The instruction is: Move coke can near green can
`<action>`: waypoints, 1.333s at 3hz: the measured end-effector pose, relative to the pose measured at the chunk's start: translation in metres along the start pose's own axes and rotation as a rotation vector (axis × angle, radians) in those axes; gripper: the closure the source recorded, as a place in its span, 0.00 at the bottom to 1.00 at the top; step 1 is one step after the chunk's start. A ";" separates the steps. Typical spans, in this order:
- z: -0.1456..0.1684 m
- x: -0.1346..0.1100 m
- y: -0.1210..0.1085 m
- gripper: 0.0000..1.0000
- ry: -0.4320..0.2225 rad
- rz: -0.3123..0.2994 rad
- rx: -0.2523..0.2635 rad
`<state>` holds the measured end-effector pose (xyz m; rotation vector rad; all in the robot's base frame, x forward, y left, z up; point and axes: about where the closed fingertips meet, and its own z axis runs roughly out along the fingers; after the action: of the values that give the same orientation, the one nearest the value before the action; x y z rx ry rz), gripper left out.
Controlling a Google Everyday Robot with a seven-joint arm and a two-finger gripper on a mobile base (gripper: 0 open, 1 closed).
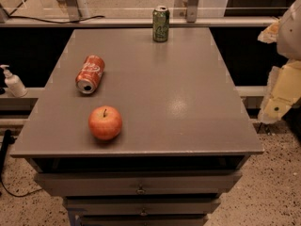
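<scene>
The coke can (90, 73) lies on its side on the left part of the grey table top (178, 102), with its silver top facing the front. The green can (161, 24) stands upright at the table's far edge, near the middle. The two cans are well apart. My gripper (278, 100) shows as cream and white parts at the right edge of the view, off the table's right side and far from both cans. It holds nothing that I can see.
A round red apple (105, 122) sits on the table in front of the coke can, near the front left. A pump bottle (13, 81) stands on a ledge to the left. Drawers (140, 185) lie below the top. A rail (141, 20) runs behind the table.
</scene>
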<state>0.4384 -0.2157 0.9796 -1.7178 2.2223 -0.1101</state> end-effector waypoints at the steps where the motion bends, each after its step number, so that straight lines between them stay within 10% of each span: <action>1: 0.000 0.000 0.000 0.00 0.000 0.000 0.000; 4: 0.015 -0.119 -0.028 0.00 -0.178 -0.363 0.089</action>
<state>0.4955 -0.1076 0.9980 -1.9784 1.7375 -0.1325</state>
